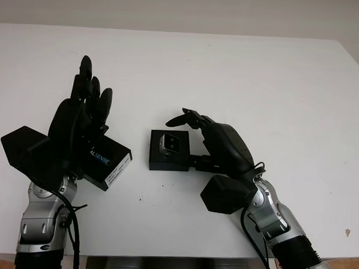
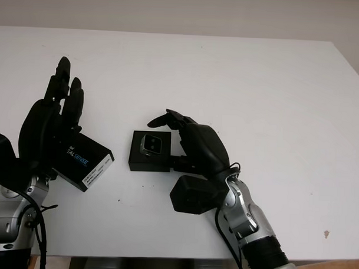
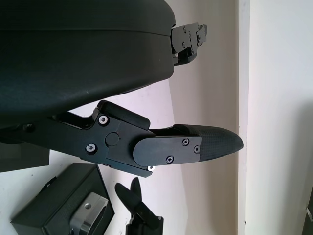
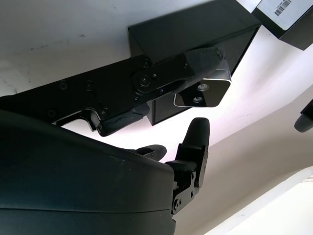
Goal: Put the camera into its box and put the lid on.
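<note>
Camera (image 1: 170, 143): seated in box (image 1: 167, 162), centre frame. Lid (image 1: 108, 161): lower left, under your released left hand (image 1: 79, 128), nearer it. Right hand (image 1: 217, 144): released beside box.

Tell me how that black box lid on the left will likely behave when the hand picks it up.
The lid looks like thin card, so probably light and crushable under a hard squeeze. Its flat, smooth faces may slip against the left hand above it. Being boxy and lying flat on the table, it should slide, not roll.

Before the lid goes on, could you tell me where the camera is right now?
The camera sits in the open black box at table centre, by the right hand.
</note>
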